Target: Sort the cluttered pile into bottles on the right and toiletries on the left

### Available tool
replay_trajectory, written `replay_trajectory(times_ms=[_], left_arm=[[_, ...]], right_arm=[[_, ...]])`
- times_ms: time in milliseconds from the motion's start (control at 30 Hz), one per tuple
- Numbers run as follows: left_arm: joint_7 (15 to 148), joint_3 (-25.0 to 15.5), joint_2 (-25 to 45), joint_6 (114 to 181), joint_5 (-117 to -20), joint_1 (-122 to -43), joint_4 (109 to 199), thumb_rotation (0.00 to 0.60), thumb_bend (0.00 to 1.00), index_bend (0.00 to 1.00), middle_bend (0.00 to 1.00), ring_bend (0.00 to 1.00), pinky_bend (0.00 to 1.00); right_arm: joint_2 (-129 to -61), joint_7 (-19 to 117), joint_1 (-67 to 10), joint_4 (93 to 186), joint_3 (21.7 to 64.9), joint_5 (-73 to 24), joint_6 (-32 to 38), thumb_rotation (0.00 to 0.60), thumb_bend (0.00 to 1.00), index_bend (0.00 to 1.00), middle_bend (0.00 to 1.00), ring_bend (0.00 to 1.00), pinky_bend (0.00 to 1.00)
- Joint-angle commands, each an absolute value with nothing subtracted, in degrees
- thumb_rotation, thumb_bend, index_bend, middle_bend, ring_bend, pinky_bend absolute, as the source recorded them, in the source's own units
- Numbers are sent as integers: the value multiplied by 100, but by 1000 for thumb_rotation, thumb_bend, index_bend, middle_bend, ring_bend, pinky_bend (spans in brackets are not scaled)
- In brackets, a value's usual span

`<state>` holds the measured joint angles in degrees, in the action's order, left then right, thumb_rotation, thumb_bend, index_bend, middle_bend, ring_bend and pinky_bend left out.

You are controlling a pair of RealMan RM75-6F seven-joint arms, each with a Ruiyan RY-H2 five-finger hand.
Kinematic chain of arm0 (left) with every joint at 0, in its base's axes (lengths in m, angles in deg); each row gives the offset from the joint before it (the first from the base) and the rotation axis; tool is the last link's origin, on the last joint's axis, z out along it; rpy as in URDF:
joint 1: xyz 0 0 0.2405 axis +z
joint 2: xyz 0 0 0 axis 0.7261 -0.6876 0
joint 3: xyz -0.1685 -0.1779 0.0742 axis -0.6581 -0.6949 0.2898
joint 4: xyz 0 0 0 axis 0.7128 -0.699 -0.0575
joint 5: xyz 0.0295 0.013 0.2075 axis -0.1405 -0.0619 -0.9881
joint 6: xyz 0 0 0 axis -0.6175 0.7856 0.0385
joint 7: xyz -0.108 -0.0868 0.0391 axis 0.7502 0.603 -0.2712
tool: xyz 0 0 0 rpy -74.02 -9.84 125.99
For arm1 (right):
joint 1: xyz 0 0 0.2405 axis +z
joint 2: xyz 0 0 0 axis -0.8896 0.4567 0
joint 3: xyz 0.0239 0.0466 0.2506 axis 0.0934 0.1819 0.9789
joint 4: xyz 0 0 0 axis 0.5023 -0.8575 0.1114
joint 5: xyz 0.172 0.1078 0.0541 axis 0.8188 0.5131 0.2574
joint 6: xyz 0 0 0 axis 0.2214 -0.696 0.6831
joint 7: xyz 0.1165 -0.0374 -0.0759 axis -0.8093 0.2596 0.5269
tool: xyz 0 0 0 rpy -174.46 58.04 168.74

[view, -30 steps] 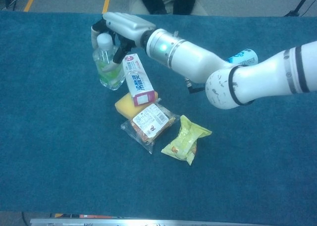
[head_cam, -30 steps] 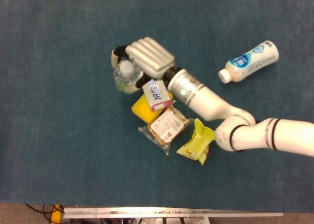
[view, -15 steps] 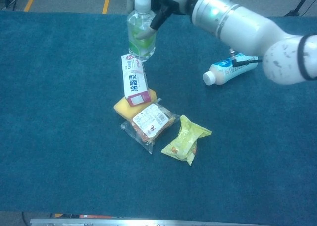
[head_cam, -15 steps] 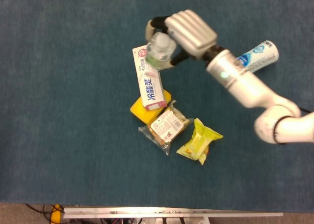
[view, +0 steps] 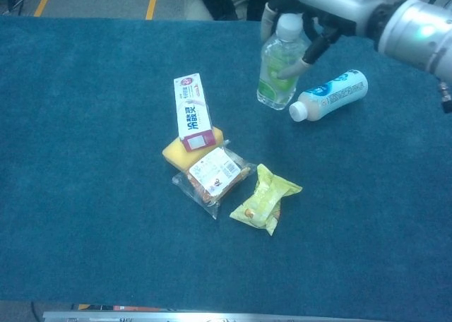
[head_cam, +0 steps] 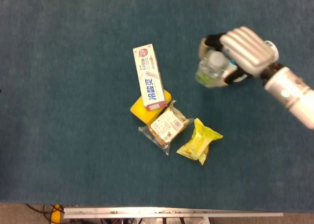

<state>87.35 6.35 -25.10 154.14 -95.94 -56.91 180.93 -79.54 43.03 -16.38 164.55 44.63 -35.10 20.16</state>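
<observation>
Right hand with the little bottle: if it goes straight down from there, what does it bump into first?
Probably just the table. The right hand holds the clear bottle upright, beside the white bottle lying there. They look close, so it might brush it; depth is hard to judge.

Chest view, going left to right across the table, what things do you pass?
Toothpaste box → clear snack packet → yellow-green packet → clear bottle held by the right hand → white bottle lying down.
</observation>
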Motion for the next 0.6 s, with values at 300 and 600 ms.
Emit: replay_trajectory(times_ms=[300,600], left_arm=[[8681,636,-2413,15296,-9539,-5764,18106,600,368,175,229,189,193],[8681,643,-2328,15226,-9547,-5824,18080,600,368,175,229,189,193]], right_arm=[[-7466,3965,-2198,16418,3804,-4056,1917,600,267,570,533,547,713],[-7748,3832,-2272,15904,3623,-4145,2069,600,260,570,533,547,713]])
